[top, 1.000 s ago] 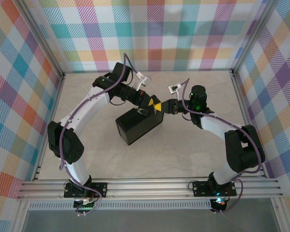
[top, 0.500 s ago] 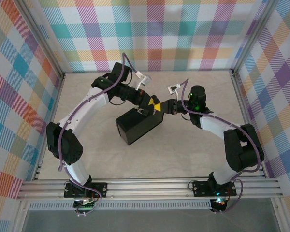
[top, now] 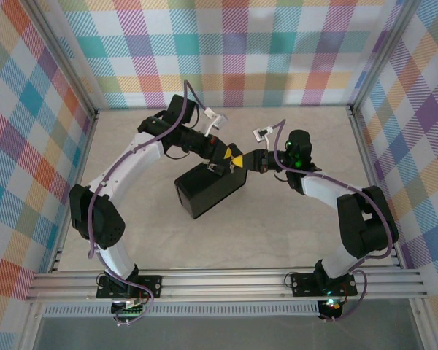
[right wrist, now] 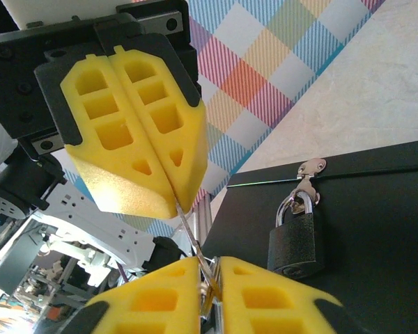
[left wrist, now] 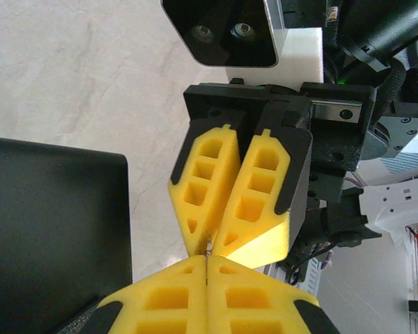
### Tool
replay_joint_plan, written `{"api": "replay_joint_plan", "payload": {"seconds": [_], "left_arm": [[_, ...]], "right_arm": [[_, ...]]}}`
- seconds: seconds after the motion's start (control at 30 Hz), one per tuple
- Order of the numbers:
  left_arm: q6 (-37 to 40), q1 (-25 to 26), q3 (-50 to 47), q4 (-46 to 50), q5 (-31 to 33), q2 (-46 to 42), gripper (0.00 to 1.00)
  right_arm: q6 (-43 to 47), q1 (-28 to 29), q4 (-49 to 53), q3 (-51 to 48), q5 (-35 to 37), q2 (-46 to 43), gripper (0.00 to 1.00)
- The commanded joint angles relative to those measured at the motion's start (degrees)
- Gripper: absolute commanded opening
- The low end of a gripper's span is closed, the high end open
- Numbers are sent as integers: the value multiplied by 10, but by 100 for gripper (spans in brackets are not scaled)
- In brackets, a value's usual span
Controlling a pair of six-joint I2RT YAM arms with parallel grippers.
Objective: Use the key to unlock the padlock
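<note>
The padlock (right wrist: 297, 243) is hung from the hasp (right wrist: 311, 169) of the black box (right wrist: 376, 229) and is seen closed, so nothing is judged unlocked yet. The key (right wrist: 188, 233) is pinched just beside it, between two meeting hands. The left hand (right wrist: 175, 202) is closed on one end and the right hand (right wrist: 209, 268) is still closing on the other. Insertion and turning are left. Open surface (top: 277, 233) is found around the box, and the plaid walls (top: 277, 58) lie well apart.
</note>
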State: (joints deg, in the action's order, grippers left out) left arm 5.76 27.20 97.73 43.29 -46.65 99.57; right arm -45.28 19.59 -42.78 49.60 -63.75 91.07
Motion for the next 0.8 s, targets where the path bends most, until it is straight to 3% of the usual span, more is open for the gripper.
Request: {"api": "replay_joint_plan", "payload": {"seconds": [0.0, 0.33, 0.4, 0.53, 0.77], "left_arm": [[1, -3, -5, -7, -13, -18, 0], [8, -5, -16, -7, -7, -17, 0], [9, -8, -19, -4, 9, -17, 6], [25, -14, -17, 4, 66, -21, 26], [136, -21, 23, 24, 120, -6, 33]], "right_arm": [[-5, 4, -34, -4, -10, 3, 9], [-42, 4, -79, -18, -6, 3, 0], [-42, 5, -69, -22, -5, 0, 0], [18, 4, 49, -21, 0, -21, 0], [135, 4, 287, -8, 5, -71, 0]]}}
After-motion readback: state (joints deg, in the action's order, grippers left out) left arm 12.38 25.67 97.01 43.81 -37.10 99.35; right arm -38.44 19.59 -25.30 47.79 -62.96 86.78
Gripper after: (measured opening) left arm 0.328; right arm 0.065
